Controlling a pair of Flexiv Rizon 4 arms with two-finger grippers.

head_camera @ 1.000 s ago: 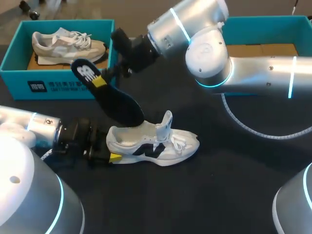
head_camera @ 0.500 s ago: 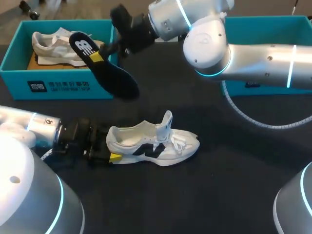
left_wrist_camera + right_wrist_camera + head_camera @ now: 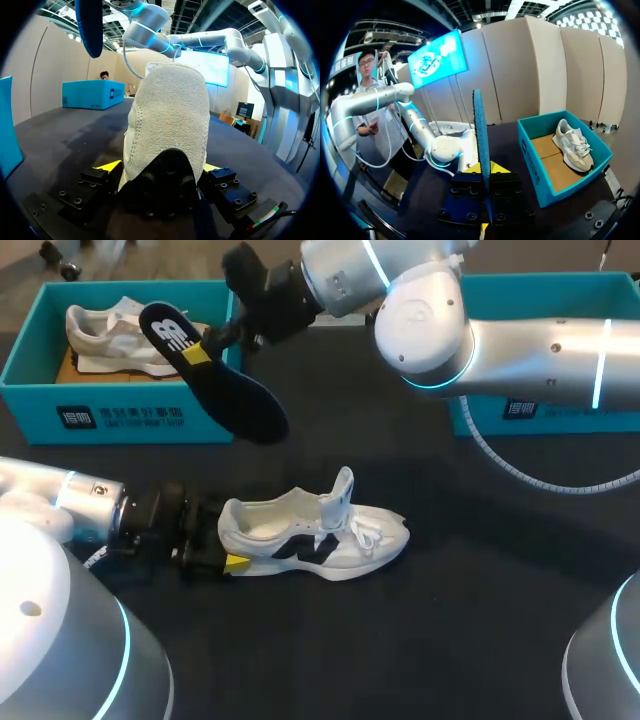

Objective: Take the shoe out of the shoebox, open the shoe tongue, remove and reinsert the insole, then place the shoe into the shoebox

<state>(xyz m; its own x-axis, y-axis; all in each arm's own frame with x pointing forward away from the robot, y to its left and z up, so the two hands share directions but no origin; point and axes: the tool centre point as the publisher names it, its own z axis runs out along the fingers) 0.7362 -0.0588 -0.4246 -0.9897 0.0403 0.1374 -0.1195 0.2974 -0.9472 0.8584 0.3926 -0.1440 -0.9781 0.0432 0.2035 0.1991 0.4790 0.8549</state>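
A white shoe point(image 3: 315, 536) lies on its sole on the black table, its tongue point(image 3: 343, 490) standing up. My left gripper point(image 3: 225, 562) is shut on the shoe's heel. In the left wrist view the heel point(image 3: 170, 115) fills the gap between the two fingers of the left gripper point(image 3: 159, 167). My right gripper point(image 3: 205, 352) is shut on a dark insole point(image 3: 230, 390), held tilted in the air behind and left of the shoe. In the right wrist view the insole point(image 3: 481, 140) stands edge-on in the right gripper point(image 3: 484, 169).
A teal shoebox point(image 3: 120, 422) at the back left holds a second, beige shoe point(image 3: 130, 328); the insole hangs just in front of its wall. Another teal box point(image 3: 520, 412) sits at the back right behind my right arm. A grey cable point(image 3: 520, 495) loops under that arm.
My right gripper lifted the insole out of the white shoe, up and back to the left toward the shoebox. The left gripper and the shoe stayed still.
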